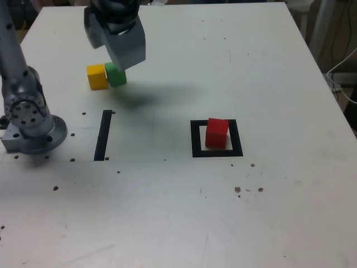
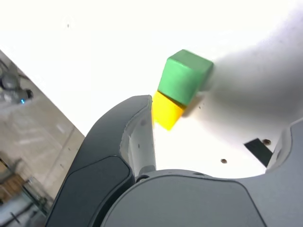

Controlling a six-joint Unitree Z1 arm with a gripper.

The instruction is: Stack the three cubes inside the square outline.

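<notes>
Overhead, white speckled table (image 1: pixel 223 223), black strip (image 1: pixel 103 135)

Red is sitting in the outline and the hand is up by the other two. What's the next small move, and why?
Probably lower the open hand onto the green cube and close on it. The red cube already sits in the square outline; green and the yellow cube sit side by side away from it, and the hand hovers over green, gripping nothing.
</notes>
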